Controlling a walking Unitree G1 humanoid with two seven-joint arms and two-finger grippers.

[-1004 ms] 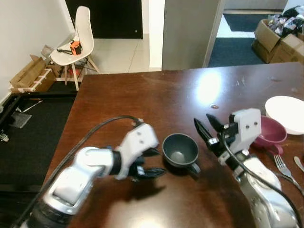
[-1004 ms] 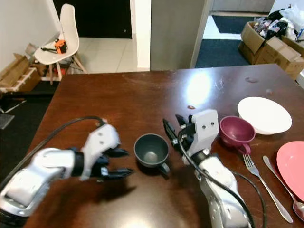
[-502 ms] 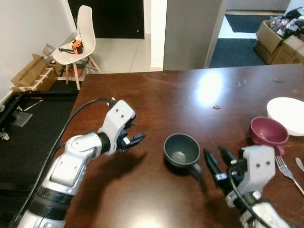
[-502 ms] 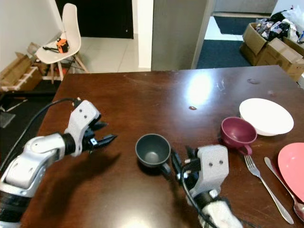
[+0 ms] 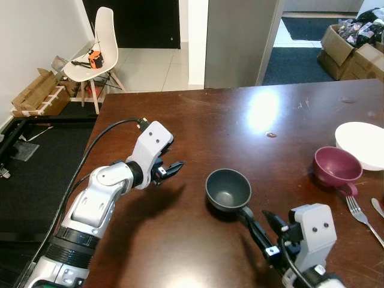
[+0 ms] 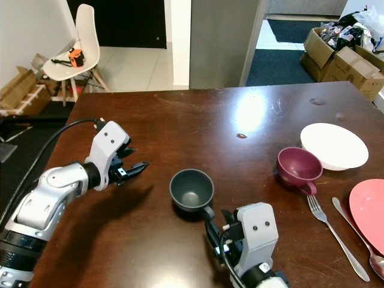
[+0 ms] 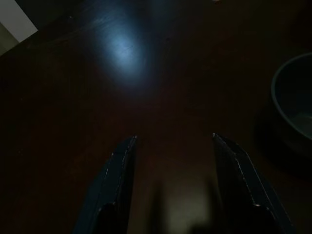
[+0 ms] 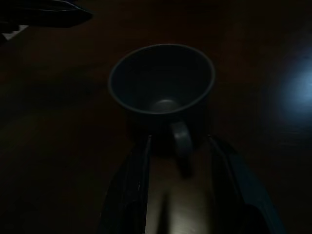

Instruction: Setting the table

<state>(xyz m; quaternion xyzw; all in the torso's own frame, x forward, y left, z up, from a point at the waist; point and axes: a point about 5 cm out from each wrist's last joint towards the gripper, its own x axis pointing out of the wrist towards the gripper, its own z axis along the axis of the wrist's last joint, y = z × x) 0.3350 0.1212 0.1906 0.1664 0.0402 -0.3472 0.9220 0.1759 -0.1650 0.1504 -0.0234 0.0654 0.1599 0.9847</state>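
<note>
A dark grey cup (image 5: 228, 189) stands upright on the brown table (image 5: 240, 120), its handle pointing at me. My right gripper (image 5: 260, 223) is just on my side of it and open. In the right wrist view the handle (image 8: 180, 139) lies between the two fingertips (image 8: 147, 146), with gaps on both sides. My left gripper (image 5: 174, 167) hovers over bare table to the cup's left, open and holding nothing. In the left wrist view the cup (image 7: 295, 112) sits off to one side of the left fingers (image 7: 122, 161).
To the right stand a maroon cup (image 5: 337, 165), a white plate (image 5: 363, 141), a fork (image 5: 363, 216), a pink plate (image 6: 369, 210) and a spoon (image 6: 360, 240). Past the table's far left edge are a white chair (image 5: 96, 51) and cardboard boxes (image 5: 36, 93).
My left gripper has drawn away from the cup, leftwards and up. My right gripper has pulled back towards me from beside the cup to behind its handle.
</note>
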